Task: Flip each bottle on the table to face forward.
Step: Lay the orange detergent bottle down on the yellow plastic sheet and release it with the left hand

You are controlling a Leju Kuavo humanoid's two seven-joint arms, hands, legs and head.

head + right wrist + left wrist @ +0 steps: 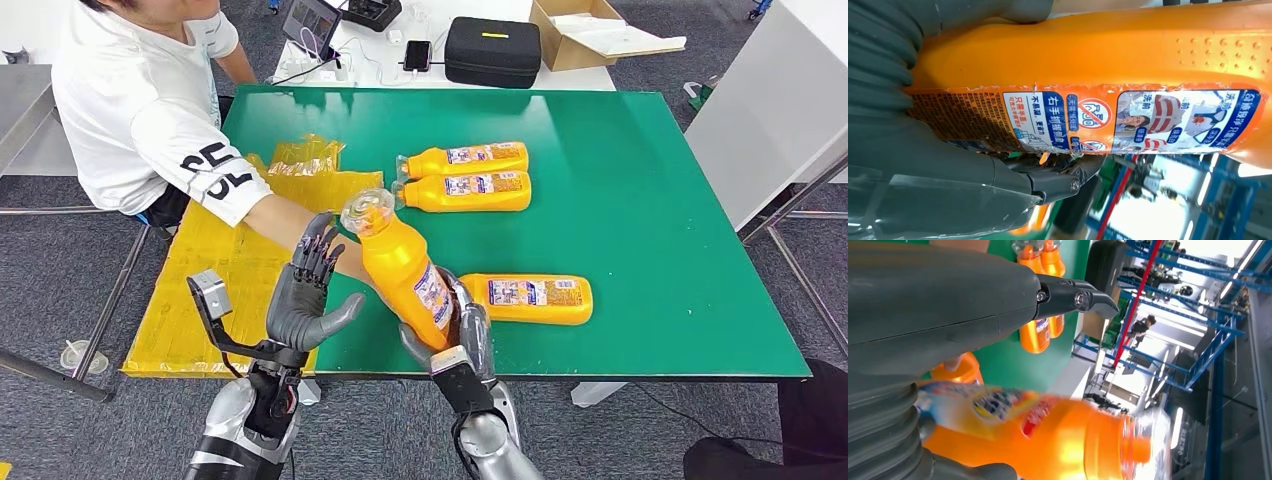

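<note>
My right hand [462, 335] grips the base of an orange bottle [402, 265] and holds it tilted above the green table's [650, 200] near edge, clear cap pointing up and left. Close up, that bottle [1108, 65] shows its printed back label. My left hand [305, 295] is raised beside it with spread fingers, holding nothing; the bottle [1048, 440] passes near its palm. Two orange bottles [465, 160] [465, 191] lie side by side at the table's middle. Another bottle [530, 298] lies right of my right hand.
A person in a white shirt [140, 100] leans in from the left, forearm [290, 225] reaching behind my left hand. A yellow sheet [220, 280] covers the table's left part. Behind stands a white desk with a black case [492, 50] and cardboard box [585, 35].
</note>
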